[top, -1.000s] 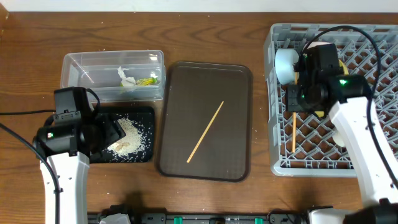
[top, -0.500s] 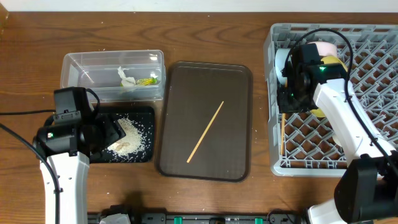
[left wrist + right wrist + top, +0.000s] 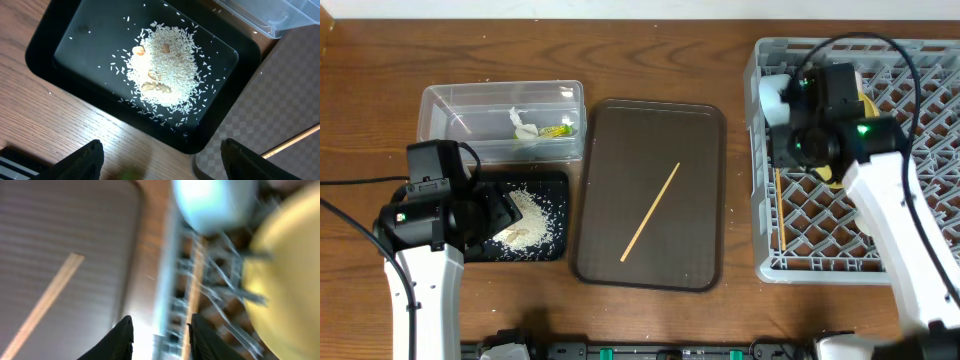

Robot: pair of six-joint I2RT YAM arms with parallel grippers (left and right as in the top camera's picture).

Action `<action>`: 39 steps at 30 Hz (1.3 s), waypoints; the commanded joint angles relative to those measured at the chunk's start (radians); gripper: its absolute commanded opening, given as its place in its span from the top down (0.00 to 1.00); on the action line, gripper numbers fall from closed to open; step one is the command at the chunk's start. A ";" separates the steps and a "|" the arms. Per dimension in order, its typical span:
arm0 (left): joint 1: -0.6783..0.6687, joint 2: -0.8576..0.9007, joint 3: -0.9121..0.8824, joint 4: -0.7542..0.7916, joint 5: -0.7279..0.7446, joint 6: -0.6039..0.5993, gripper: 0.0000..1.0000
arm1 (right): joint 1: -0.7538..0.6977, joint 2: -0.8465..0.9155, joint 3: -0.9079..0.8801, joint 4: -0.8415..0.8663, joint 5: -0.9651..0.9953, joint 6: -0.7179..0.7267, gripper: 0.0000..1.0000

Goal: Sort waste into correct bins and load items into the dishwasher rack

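One wooden chopstick point(image 3: 652, 212) lies diagonally on the dark brown serving tray point(image 3: 610, 130); it also shows in the right wrist view point(image 3: 45, 305). A second chopstick point(image 3: 780, 210) lies in the grey dishwasher rack point(image 3: 920, 120) near its left wall. A light-blue bowl point(image 3: 775, 98) and a pale-yellow plate point(image 3: 285, 270) stand in the rack. My right gripper point(image 3: 788, 150) is open and empty above the rack's left edge point(image 3: 161, 340). My left gripper point(image 3: 160, 165) is open and empty over the black tray point(image 3: 555, 180) of rice point(image 3: 162, 65). The white bowl and cup are hidden.
The clear tub point(image 3: 450, 105) behind the black tray holds the white tissue point(image 3: 525, 127) and the green-yellow wrapper point(image 3: 558, 129). Bare wooden table lies in front of the trays. The right wrist view is motion-blurred.
The right arm swung to the rack's left wall and then back to the right. The chopstick in the rack shifted left and now lies free. The left arm has not moved.
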 commanded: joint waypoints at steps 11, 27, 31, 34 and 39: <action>0.005 -0.002 -0.006 -0.002 -0.008 -0.005 0.22 | 0.391 0.156 0.021 0.083 -0.085 0.320 0.53; 0.005 -0.002 -0.006 -0.002 -0.008 -0.005 0.22 | 0.568 0.521 0.021 0.161 -0.012 0.596 0.54; 0.005 -0.002 -0.006 -0.002 -0.008 -0.005 0.22 | 0.567 0.561 0.021 0.147 0.008 0.601 0.60; 0.005 -0.002 -0.006 -0.002 -0.008 -0.005 0.22 | 0.561 0.558 0.022 0.128 0.048 0.601 0.73; 0.005 -0.002 -0.006 -0.002 -0.008 -0.005 0.22 | 0.523 0.534 0.023 0.093 0.066 0.601 0.91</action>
